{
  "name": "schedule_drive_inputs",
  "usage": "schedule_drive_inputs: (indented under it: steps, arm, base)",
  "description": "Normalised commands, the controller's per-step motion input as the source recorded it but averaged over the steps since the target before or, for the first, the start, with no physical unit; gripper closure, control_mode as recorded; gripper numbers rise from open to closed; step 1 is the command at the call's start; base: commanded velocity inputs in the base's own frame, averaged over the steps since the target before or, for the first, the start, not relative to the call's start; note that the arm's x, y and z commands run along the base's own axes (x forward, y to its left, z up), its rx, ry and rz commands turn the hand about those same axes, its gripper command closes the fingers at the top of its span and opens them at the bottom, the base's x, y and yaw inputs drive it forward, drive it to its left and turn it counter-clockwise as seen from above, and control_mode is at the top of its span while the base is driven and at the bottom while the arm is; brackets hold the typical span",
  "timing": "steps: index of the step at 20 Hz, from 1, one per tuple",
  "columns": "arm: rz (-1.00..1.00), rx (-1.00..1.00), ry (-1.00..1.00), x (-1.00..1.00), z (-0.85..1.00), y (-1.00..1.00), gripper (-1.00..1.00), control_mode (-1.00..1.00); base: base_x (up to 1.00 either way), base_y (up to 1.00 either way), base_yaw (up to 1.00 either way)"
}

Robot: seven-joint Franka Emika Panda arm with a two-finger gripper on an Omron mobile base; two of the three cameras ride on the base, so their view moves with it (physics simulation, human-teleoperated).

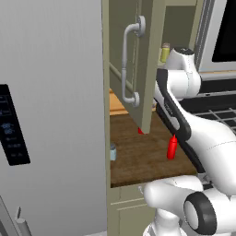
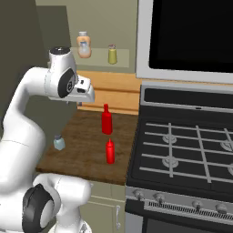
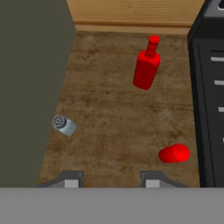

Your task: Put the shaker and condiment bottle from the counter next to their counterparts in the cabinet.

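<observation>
Shaker [image 3: 64,125] stands near the counter's [image 3: 113,127] left edge, red condiment bottle [image 3: 174,153] upright near its front right by the stove [image 2: 191,154], a second red bottle [image 3: 146,65] behind it; pincer [image 3: 109,180] hovers above, tips apart, holding and touching nothing.

little blue-grey shaker [image 2: 59,142] upright near the counter's [image 2: 86,154] left edge, slim red condiment bottle [image 2: 110,151] standing toward its front right, yellow-green jar [image 2: 112,54] on the open cabinet's [image 1: 147,69] shelf above
</observation>
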Motion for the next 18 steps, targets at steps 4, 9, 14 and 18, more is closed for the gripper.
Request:
schedule_drive_inputs:
  steps: [4,9,14,18]
  arm:
    - [0.08,0.03,-0.01,-0.03,-0.03,-0.24,-1.0,-1.0]
    - [0.34,0.0,-0.09,-0.18,-0.29,-0.38,-1.0,-1.0]
    - [0.39,0.0,-0.26,-0.15,-0.51,-0.29,-1.0,-1.0]
    - [0.49,0.0,-0.27,-0.02,-0.7,-0.3,-1.0,-1.0]
  base:
    - [0.0,0.0,0.0]
    - [0.0,0.0,0.0]
    - [0.0,0.0,0.0]
    - [0.0,0.0,0.0]
